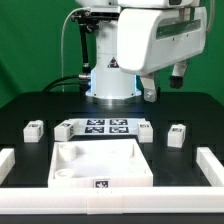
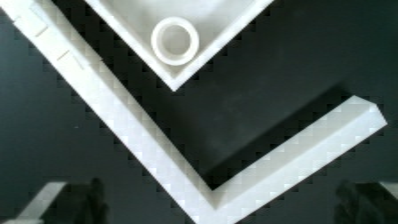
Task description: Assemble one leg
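Observation:
Several small white legs with tags lie on the black table in the exterior view: one at the left, one beside the marker board, one at the board's other end, and one at the right. The large white panel lies in front of them. In the wrist view my gripper is open and empty, with its dark fingers far apart, high above a corner of the panel with a round socket. No leg shows in the wrist view.
The marker board lies between the inner legs. White fence bars run along the table's left and right. A fence corner shows under the gripper. The robot base stands behind, and the arm's white link hangs above.

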Robot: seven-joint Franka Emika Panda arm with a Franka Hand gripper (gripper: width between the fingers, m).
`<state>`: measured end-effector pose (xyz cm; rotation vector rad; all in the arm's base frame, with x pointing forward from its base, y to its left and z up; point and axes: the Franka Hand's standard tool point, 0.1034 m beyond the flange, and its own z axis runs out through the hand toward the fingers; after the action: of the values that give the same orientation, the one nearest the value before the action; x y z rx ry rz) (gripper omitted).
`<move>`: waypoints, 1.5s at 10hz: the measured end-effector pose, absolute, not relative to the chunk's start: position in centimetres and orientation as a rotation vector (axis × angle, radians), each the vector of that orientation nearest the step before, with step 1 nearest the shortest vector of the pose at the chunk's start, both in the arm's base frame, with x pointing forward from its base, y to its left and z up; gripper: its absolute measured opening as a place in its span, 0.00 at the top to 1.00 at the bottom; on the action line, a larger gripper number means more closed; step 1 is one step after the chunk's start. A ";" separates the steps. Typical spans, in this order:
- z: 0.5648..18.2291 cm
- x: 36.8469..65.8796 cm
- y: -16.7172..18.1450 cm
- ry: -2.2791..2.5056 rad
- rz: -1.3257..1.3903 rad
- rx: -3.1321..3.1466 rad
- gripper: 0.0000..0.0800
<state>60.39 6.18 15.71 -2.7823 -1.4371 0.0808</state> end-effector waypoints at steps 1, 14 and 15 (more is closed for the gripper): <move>15.7 60.4 6.2 -1.439 0.081 -2.781 0.19; 9.7 53.8 -0.3 -1.851 -0.019 -2.524 0.19; 9.7 53.7 -0.5 -1.836 -0.011 -2.533 0.19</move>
<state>53.69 -0.46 9.68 -2.5335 -1.8359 -0.0106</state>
